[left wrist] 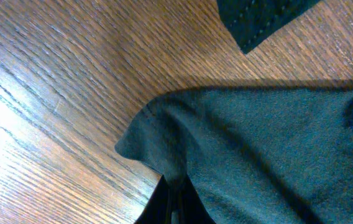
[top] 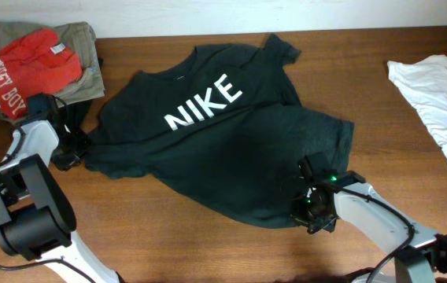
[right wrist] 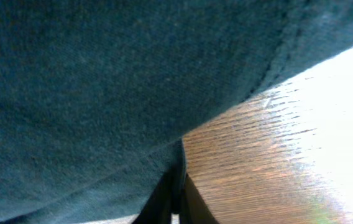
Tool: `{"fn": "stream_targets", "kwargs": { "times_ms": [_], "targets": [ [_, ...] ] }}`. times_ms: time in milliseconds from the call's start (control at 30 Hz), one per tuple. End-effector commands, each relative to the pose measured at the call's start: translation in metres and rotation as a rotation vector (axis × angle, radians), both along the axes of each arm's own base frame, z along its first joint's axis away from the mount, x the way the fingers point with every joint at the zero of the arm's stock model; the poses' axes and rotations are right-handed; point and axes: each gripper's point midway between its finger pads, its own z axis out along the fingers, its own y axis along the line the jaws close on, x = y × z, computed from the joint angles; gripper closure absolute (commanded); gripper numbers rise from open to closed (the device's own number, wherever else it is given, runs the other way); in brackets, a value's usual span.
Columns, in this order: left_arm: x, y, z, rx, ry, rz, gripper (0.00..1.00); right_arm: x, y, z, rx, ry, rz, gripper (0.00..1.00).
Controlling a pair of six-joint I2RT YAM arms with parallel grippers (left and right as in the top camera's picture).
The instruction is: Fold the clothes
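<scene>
**Lower right of the overhead frame.** Right end effector [top: 312,211], closed narrow on the near hem of the Nike T-shirt [top: 208,149]. In its wrist view the dark tips [right wrist: 175,199] meet at the cloth's edge, over bare wood.

**Left of frame, mid-height.** Left end effector [top: 72,151], also pinched shut on the shirt. Its wrist view shows a puckered fold drawn into the tips [left wrist: 167,202]. We cannot tell whether that fold is sleeve or side seam.

**Centre.** T-shirt: black cotton knit, matt, soft and limp, with stitched hems and bold white block lettering. It lies face up and rumpled on the bench [top: 208,255]. Its long axis runs diagonally from collar, upper left of centre, to hem, lower right. The body lies up and left of the right end effector and rightward of the left one, so the cloth spans the two. We judge that either grip can carry its edge across; the right is nearer the hem.

**Bench.** Brown wood grain, smooth, glossy under light.

**Far upper left.** Red printed garment [top: 27,67] on an olive garment [top: 82,39], in a heap.

**Far right edge.** White garment [top: 444,102], crumpled, well apart.
</scene>
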Motion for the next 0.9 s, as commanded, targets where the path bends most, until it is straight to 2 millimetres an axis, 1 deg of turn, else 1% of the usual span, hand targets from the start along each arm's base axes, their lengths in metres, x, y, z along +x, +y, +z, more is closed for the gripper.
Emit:
{"fn": "stream_targets", "kwargs": {
  "times_ms": [0,100,200,233,333,367,400,433,467,500,533,567,600,633,700,767,800,833,867],
  "targets": [
    [-0.009,-0.004,-0.015,-0.018,0.039,0.011,0.98,-0.007,-0.009,-0.011,-0.049,0.043,-0.011,0.96],
    [-0.012,-0.012,-0.015,-0.060,0.048,0.006,1.00,0.004,-0.012,0.007,-0.079,0.026,-0.011,0.96],
    [-0.008,-0.026,-0.013,-0.141,0.021,-0.007,0.99,0.022,-0.011,0.035,-0.087,-0.023,-0.011,0.96],
    [-0.005,-0.031,-0.009,-0.167,0.003,-0.019,1.00,0.029,-0.014,0.051,-0.111,-0.043,-0.011,0.96],
    [0.004,-0.041,0.024,-0.210,-0.083,-0.055,0.99,0.044,-0.037,0.108,-0.251,-0.107,-0.015,0.96],
    [0.008,-0.045,0.046,-0.211,-0.142,-0.103,1.00,0.053,-0.044,0.134,-0.293,-0.154,-0.018,0.96],
    [0.009,-0.047,0.068,-0.198,-0.187,-0.122,0.99,0.060,-0.046,0.156,-0.307,-0.202,-0.023,0.96],
    [0.007,-0.048,0.092,-0.178,-0.230,-0.128,1.00,0.069,-0.044,0.175,-0.296,-0.257,0.004,0.96],
    [0.006,-0.048,0.108,-0.164,-0.261,-0.133,1.00,0.076,-0.042,0.190,-0.286,-0.301,0.016,0.96],
    [0.003,-0.049,0.135,-0.138,-0.318,-0.141,0.99,0.081,-0.041,0.203,-0.276,-0.340,0.016,0.96],
    [0.001,-0.050,0.148,-0.123,-0.347,-0.149,1.00,0.085,-0.039,0.214,-0.268,-0.373,0.015,0.96],
    [-0.002,-0.051,0.169,-0.098,-0.397,-0.158,0.99,0.089,-0.038,0.225,-0.260,-0.407,0.016,0.96],
    [-0.007,-0.053,0.196,-0.068,-0.461,-0.167,1.00,0.094,-0.037,0.238,-0.252,-0.445,0.022,0.96],
    [-0.014,-0.055,0.225,-0.033,-0.534,-0.176,1.00,0.098,-0.036,0.252,-0.246,-0.488,0.033,0.96],
    [-0.029,-0.059,0.267,0.029,-0.640,-0.185,1.00,0.103,-0.036,0.270,-0.245,-0.541,0.040,0.96],
    [-0.052,-0.062,0.310,0.111,-0.748,-0.183,1.00,0.107,-0.037,0.282,-0.252,-0.578,0.054,0.96],
    [-0.061,-0.066,0.326,0.134,-0.793,-0.187,0.99,0.108,-0.036,0.288,-0.251,-0.594,0.060,0.96],
    [-0.079,-0.070,0.354,0.187,-0.871,-0.185,1.00,0.109,-0.037,0.298,-0.252,-0.626,0.069,0.96],
    [-0.091,-0.071,0.370,0.223,-0.915,-0.179,1.00,0.110,-0.039,0.310,-0.259,-0.661,0.059,0.96]
  ]
}}
